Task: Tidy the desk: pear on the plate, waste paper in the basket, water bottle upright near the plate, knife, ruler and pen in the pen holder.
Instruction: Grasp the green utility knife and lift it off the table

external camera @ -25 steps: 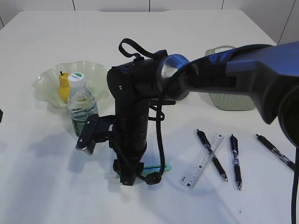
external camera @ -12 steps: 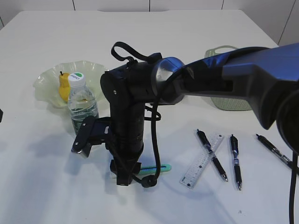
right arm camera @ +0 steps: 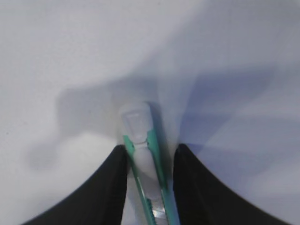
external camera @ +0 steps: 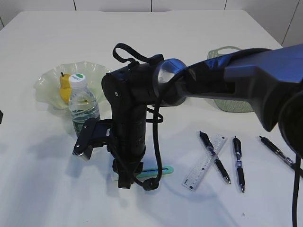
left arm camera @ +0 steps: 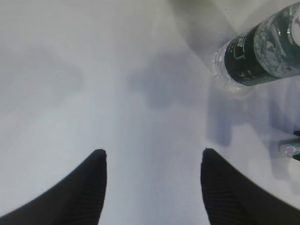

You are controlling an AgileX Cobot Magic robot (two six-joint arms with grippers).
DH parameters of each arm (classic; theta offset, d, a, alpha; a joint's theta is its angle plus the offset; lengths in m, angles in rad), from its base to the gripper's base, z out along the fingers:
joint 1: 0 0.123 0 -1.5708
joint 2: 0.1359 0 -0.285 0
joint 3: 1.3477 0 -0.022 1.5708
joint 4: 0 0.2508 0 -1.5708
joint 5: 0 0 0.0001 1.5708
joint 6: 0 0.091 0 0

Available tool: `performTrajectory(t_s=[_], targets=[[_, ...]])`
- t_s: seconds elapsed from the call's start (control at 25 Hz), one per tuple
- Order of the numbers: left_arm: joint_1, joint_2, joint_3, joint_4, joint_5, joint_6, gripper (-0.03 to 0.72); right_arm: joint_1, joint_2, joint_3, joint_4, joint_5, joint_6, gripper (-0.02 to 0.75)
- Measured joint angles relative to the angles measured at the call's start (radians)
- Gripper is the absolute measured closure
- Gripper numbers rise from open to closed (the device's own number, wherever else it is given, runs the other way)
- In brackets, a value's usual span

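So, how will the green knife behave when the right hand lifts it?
The knife looks stiff, thin and light, so probably easy to lift. Its smooth plastic may slip between the right hand fingers. Lying flat on the desk, it seems unlikely to roll.

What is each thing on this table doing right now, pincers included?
pear: on the plate.
water bottle: upright, capped, beside the plate.
knife: flat on the desk, between the right pincer's fingers.
right pincer: down at the desk, fingers on either side of the knife.
left pincer: open, holding nothing.
ruler: flat, a pen lying across it.
basket: upright, mostly hidden by the arm.
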Motion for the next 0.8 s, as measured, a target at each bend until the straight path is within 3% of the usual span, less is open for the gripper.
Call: performTrajectory(t_s=[0.36,0.8], targets=[[0.000,0.000,0.000,0.000,-0.002,0.000,0.240,0.000,0.000,0.000,-0.004,0.002,0.009,0.584],[0.000,0.000,0.000,0.000,-0.004,0.000,0.240,0.000,-0.038,0.001,0.031,0.010,0.065,0.590]])
